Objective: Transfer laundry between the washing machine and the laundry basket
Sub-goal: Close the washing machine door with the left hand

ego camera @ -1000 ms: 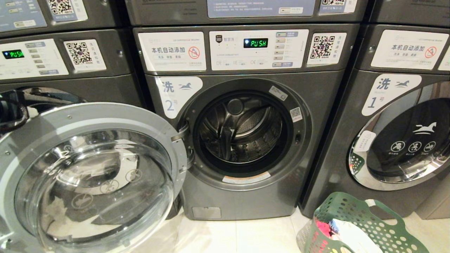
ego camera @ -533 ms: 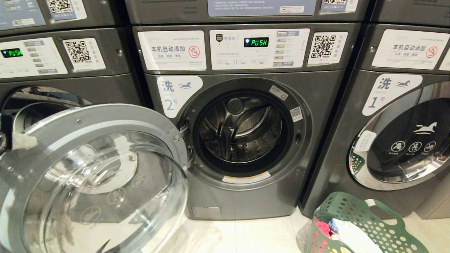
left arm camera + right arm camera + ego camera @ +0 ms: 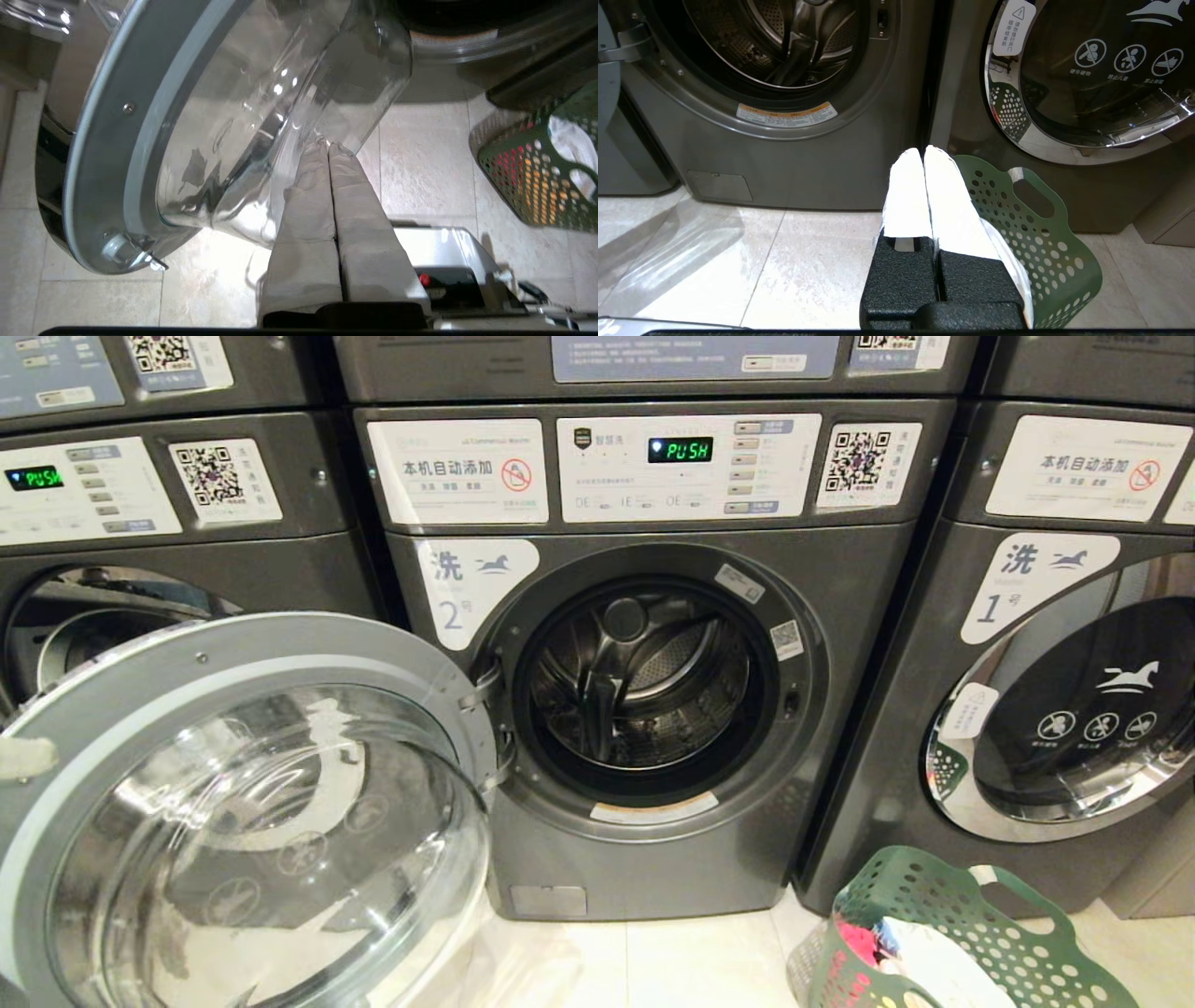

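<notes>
Washing machine number 2 (image 3: 653,877) stands in the middle with its round door (image 3: 233,653) swung wide open to the left. Its drum (image 3: 644,681) is dark, and no laundry shows inside. The green perforated laundry basket (image 3: 943,896) sits on the floor at the lower right, holding white and red laundry (image 3: 934,952). My left gripper (image 3: 327,144) is shut on nothing and points down, its tips beside the door's glass bowl (image 3: 261,107). My right gripper (image 3: 923,151) is shut and empty, low over the floor beside the basket (image 3: 1041,242).
Machine number 1 (image 3: 1074,709) on the right has its door shut, just behind the basket. Another machine (image 3: 187,569) stands behind the open door. Pale floor tiles (image 3: 691,961) lie between door and basket. My base (image 3: 444,252) shows below the left gripper.
The left arm has moved sideways at the head view's left edge, and only its tips still show. The door stays wide open, barely shifted. The right arm has not moved.
</notes>
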Available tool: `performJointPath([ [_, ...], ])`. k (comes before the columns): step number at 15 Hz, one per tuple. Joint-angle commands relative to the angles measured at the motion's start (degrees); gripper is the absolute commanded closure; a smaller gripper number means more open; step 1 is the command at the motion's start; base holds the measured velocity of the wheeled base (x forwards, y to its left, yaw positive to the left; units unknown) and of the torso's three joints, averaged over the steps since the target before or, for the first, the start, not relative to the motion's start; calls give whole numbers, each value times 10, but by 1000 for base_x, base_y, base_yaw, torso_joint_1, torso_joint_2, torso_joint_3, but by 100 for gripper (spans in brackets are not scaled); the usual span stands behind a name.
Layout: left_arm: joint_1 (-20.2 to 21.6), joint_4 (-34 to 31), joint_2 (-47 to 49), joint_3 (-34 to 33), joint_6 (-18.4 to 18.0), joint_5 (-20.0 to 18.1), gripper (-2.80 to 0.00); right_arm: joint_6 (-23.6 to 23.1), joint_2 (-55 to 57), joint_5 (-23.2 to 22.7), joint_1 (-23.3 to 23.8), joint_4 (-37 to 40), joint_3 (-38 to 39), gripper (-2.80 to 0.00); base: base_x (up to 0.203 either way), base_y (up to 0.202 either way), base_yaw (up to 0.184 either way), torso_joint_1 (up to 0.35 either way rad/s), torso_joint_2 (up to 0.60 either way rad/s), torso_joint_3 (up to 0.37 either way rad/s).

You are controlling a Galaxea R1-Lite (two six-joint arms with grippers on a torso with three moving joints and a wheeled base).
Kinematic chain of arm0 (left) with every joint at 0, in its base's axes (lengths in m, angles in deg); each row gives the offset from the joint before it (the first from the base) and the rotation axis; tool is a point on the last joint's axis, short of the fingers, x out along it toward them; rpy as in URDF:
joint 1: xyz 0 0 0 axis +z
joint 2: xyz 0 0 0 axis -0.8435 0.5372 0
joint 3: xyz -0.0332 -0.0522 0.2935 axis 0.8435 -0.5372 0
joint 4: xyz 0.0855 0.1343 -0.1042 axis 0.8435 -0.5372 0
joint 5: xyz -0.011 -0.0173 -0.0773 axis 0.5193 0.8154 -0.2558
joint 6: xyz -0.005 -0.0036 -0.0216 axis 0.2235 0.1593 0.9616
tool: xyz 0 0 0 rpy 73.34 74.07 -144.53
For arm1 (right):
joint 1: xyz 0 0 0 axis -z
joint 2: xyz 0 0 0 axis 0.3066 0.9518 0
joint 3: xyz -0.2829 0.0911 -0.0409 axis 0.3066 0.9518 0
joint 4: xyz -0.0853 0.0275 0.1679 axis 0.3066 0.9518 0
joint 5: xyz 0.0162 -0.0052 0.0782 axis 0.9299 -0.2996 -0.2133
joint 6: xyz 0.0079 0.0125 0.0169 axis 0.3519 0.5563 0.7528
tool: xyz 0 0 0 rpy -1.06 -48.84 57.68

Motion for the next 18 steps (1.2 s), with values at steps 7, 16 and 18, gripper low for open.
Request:
performJointPath([
  [7,60,356,182,9,-1,123,0,1,1,0,0,0,0,0,0,0,0,0,0,0],
  [16,177,454,458,173,2,53,0,2,1,11,0,-50,19,0,0,0,0,0,0,0],
  [18,177,434,470,213,2,49,0,1,1,10,0,-50,19,0,0,0,0,0,0,0],
])
